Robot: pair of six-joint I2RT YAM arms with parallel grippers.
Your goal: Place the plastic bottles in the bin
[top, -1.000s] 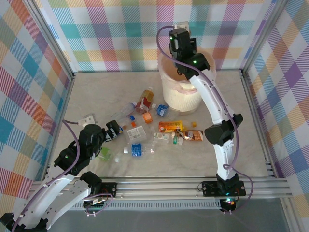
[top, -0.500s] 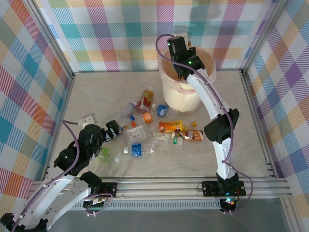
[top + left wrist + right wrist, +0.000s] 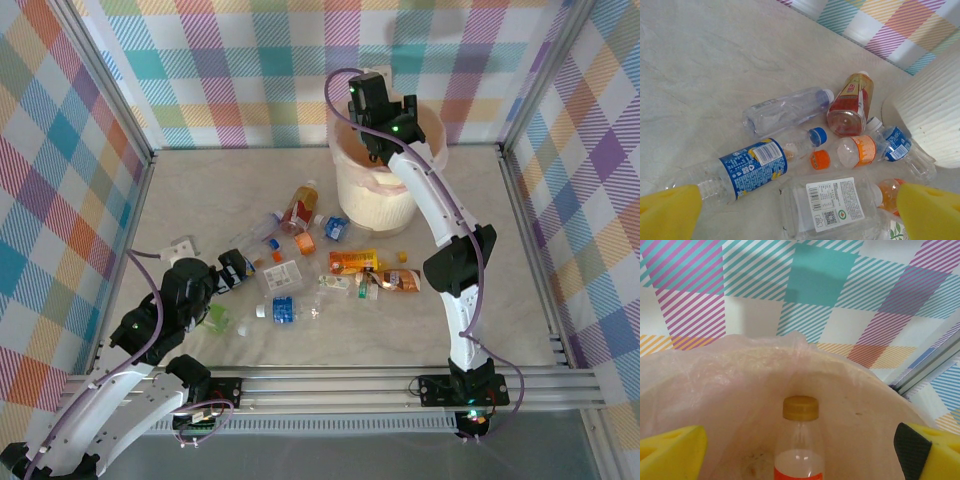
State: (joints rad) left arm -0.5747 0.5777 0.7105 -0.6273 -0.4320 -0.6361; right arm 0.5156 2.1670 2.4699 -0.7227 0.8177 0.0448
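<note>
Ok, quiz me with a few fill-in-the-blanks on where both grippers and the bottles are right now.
The right gripper hangs open above the ___, which has a pinkish liner. The bottle between its fingers, touched by neither, has a ___ cap. The left gripper, well above the table, stands ___ and holds nothing. The larger blue-labelled bottle in front of it has a ___ cap.
Missing: bin; yellow; open; blue.
</note>
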